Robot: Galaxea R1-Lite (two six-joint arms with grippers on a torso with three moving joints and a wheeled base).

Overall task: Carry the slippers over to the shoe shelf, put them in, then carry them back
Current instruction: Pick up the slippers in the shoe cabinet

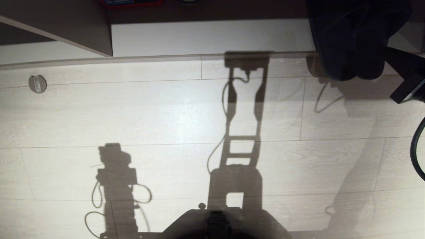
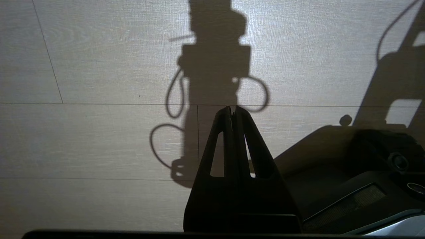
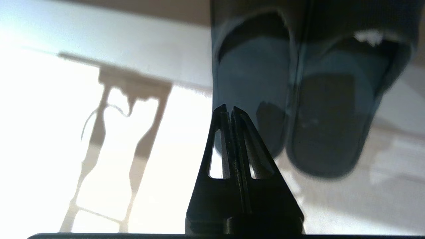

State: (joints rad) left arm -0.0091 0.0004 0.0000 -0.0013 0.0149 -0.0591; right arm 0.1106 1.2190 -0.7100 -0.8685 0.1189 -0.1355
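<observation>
The two dark slippers lie side by side, heels toward my right gripper, toes toward the shoe shelf. In the head view they are a dark mass at the top right, across the shelf's front lip and pale bottom board. The right gripper is shut with nothing between its fingers, its tips over the left slipper's sole. A link of the right arm shows at the right edge. My left gripper hangs shut and empty over the floor beside the robot's base.
A grey-brown upright panel divides the shelf at the top left. A small round fitting is set in the pale plank floor. My base fills the bottom centre. A black cable loops at the right edge.
</observation>
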